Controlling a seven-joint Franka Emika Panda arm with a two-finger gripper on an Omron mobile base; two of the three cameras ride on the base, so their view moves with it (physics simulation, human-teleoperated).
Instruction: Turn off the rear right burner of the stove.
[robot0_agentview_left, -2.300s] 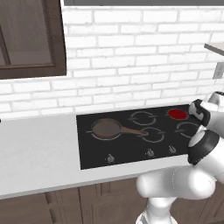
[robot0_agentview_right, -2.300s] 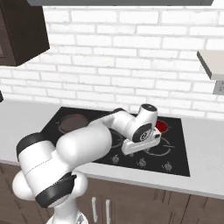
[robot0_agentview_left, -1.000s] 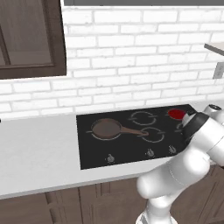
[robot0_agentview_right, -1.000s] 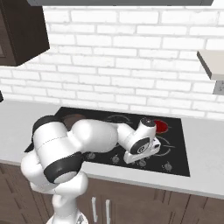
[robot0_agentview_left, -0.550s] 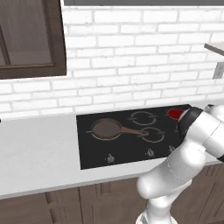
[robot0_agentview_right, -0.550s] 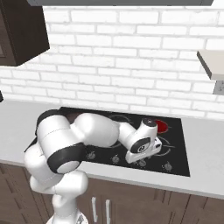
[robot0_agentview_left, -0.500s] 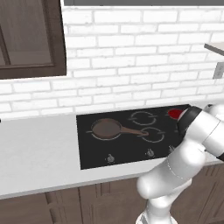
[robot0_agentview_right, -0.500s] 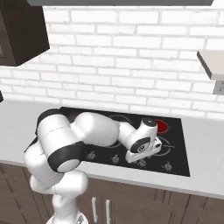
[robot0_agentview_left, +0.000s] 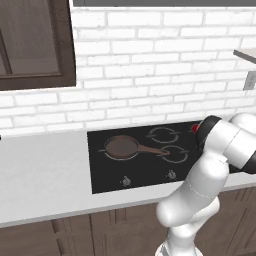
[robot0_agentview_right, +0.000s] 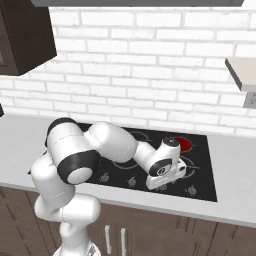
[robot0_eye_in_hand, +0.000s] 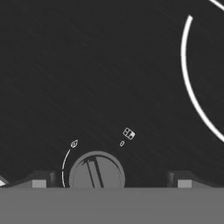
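The rear right burner (robot0_agentview_right: 183, 145) is glowing red at the back right of the stove (robot0_agentview_right: 205, 187), just behind your wrist in the right base view; in the left base view a sliver of the red disc (robot0_agentview_left: 194, 128) is peeking out beside the arm. Its knob (robot0_eye_in_hand: 96, 170), going by where you are aiming, is sitting in the front row of the glass, and the hand view is showing it dead ahead: a round grey dial with a raised bar across its face, bar running nearly along the view's up-down line, slightly tilted. A thin white arc with a flame mark is curving round one side of it.

Your gripper (robot0_eye_in_hand: 111, 178) is hanging low over the front edge of the cooktop, fingers spread wide, one tip on each side of the knob and holding nothing. The knob is lying between the tips but closer to the left-hand one in that view, so you are probably needing a small sideways shift to centre before closing. Contact with the dial cannot be judged from here.

A pan (robot0_agentview_left: 121, 146) is sitting on the left burner, well apart.
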